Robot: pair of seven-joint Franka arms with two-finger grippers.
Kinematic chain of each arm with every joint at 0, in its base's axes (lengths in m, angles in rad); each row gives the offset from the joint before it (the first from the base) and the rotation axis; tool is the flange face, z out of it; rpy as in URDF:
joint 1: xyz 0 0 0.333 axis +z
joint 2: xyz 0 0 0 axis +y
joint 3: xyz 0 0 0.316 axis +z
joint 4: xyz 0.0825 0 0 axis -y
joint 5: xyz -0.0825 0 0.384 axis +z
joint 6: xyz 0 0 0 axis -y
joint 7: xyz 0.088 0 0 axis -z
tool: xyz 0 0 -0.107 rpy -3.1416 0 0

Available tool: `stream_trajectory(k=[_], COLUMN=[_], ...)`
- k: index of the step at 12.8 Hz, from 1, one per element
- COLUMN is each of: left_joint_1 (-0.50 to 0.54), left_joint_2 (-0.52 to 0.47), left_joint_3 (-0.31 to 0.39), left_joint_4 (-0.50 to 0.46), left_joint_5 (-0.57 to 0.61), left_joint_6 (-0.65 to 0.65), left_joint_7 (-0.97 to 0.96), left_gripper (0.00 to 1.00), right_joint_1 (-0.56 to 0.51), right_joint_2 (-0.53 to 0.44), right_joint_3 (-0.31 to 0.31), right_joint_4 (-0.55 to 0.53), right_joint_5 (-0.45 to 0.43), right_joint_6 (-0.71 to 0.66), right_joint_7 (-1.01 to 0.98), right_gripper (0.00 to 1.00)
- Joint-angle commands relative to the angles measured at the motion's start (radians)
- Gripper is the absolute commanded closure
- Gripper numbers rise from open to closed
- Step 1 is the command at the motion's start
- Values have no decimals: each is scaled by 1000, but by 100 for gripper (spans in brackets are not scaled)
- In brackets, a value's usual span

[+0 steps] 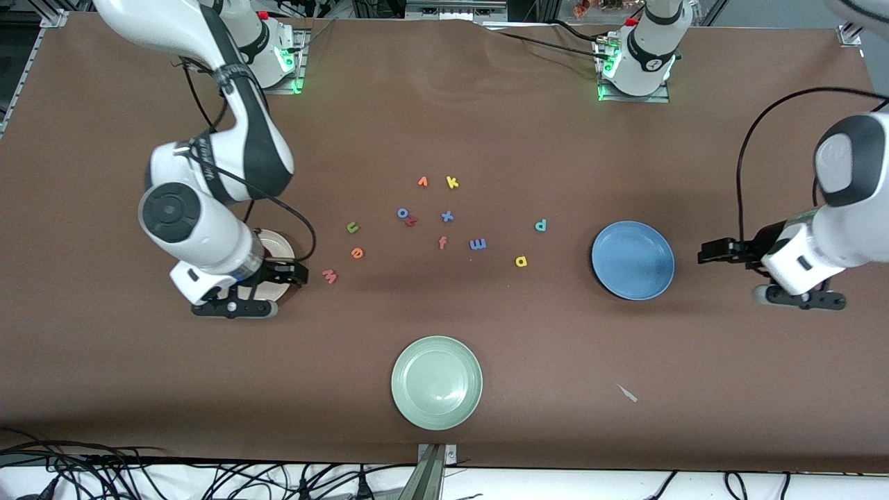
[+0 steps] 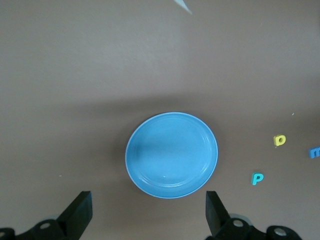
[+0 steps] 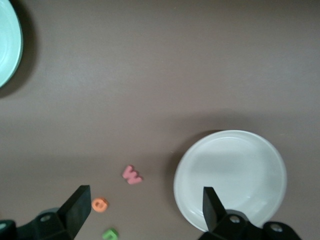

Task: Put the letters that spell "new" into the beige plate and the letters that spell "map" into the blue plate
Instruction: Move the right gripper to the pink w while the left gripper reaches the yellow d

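While nothing is being carried yet, both arms are hanging with jaws spread wide and empty. The right gripper (image 1: 295, 272) is hovering over the beige plate (image 3: 230, 177), and the pinkish-red w (image 1: 330, 276) is lying just beside those jaws, with the orange e (image 1: 357, 253) and green n (image 1: 353, 227) a little past it. The left gripper (image 1: 708, 251) is moving near the blue plate (image 1: 633, 260), outside its rim; the yellow a (image 1: 521, 261), teal p (image 1: 540, 225) and blue m (image 1: 478, 244) are sitting past the plate from those jaws. Each arm is probably keeping near its own plate for short trips. The worktop (image 1: 444, 104) between letters and plates is lying bare, giving room; the pale green plate (image 1: 437, 382) is keeping well apart from both jaws.
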Motion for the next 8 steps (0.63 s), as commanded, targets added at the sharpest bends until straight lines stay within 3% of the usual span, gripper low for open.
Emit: stream_trajectory(k=[1, 5, 8], left_joint_1=[-82, -178, -264], left_joint_2=[16, 78, 123], left_joint_3=[0, -5, -5], left_joint_4=[31, 31, 28], left_joint_5=[2, 0, 2], left_joint_6=[-16, 21, 75], left_joint_7=[22, 12, -118], left_gripper=[0, 0, 0], right_joint_1=[15, 29, 27], right_joint_2=[54, 79, 59], right_joint_3=[-3, 20, 53], right_joint_4=[-15, -128, -254], right_joint_5=[20, 23, 23], right_joint_6=[115, 282, 437], right_joint_7=[119, 238, 305], right_gripper=[1, 1, 1])
